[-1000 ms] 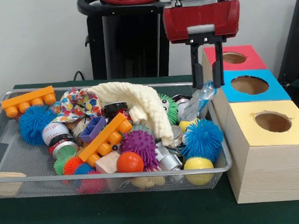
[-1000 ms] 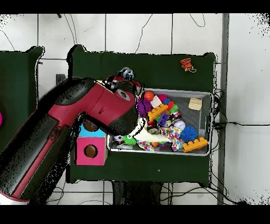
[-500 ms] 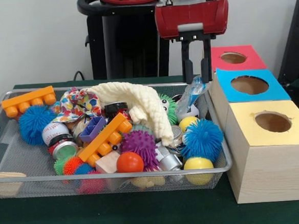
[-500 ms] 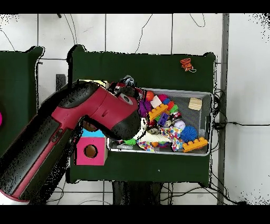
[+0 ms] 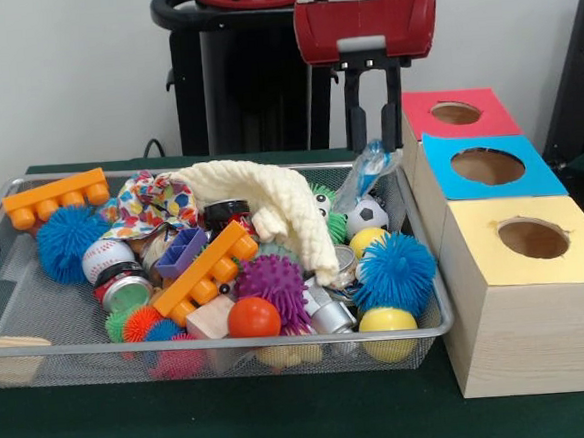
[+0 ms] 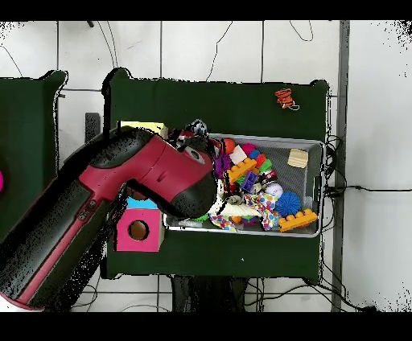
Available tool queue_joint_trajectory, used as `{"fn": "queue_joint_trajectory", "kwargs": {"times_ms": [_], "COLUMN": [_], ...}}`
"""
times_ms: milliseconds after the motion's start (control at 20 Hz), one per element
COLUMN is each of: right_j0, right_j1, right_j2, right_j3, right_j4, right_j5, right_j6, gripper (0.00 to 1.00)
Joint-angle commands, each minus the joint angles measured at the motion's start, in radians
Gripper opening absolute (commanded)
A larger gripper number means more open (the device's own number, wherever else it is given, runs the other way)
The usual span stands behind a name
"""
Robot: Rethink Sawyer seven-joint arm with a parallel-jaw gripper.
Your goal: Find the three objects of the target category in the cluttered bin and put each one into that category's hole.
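Gripper point(image 5: 375, 138): fingers apart, gripping the bottle | clear plastic bottle point(image 5: 366, 174): directly beneath the tips, hanging in the air above the bin point(image 5: 180, 339), near right corner | long axis tilted, neck toward the fingers | holes: just right, yellow box nearest.

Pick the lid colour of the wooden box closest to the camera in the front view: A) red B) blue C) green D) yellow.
D: the nearest box has a yellow top with a round hole, the blue-topped box sits behind it and the red-topped box farthest back.
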Motion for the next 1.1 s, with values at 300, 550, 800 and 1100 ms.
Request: {"fn": "queue_joint_trajectory", "kwargs": {"times_ms": [300,550,800,1100], "right_j0": [-0.001,-0.003,-0.007,-0.008], "right_j1": [0.026,0.024,0.029,0.030], "right_j2": [0.001,-0.003,-0.019,-0.023], "right_j3": [0.019,0.028,0.032,0.032], "right_j4": [0.122,0.122,0.127,0.129], "right_j5": [-0.155,-0.167,-0.181,-0.176], "right_j6": [0.406,0.419,0.428,0.435], "gripper": [0.00,0.00,0.00,0.00]}}
